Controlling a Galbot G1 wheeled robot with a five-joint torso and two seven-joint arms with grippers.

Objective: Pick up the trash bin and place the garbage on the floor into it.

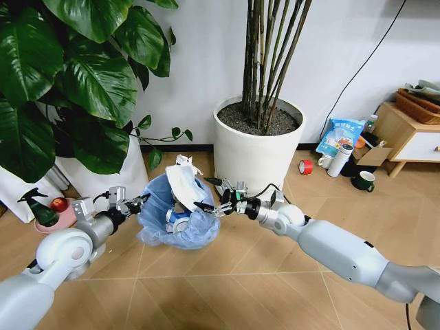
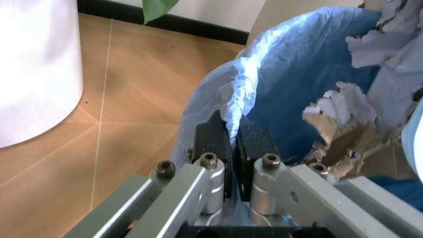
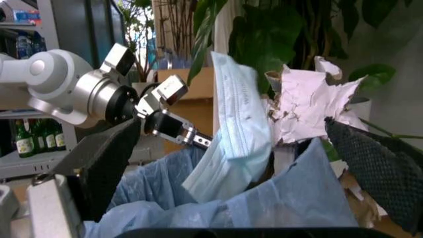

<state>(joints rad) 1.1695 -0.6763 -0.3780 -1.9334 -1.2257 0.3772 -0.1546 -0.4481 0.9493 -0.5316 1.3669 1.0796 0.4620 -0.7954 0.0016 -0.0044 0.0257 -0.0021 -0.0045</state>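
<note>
We see the trash bin in the middle of the scene, above the floor, its light blue bag spilling over the rim and white garbage poking out of the top. Our left pincer comes in from the left and has its pads clamped tight on the bag's edge; the left wrist view shows the blue plastic squeezed between the two black pads. Our right pincer reaches from the right, its fingers spread wide and holding nothing, just beside the bin's right rim and the paper wad and a light blue face mask standing up in the bin. Close behind the bin stands a big white plant pot, with a second pot and broad leaves to the far left. A spray bottle sits far left; a red tape roll, white bottle and dark green mug lie to the right.
</note>
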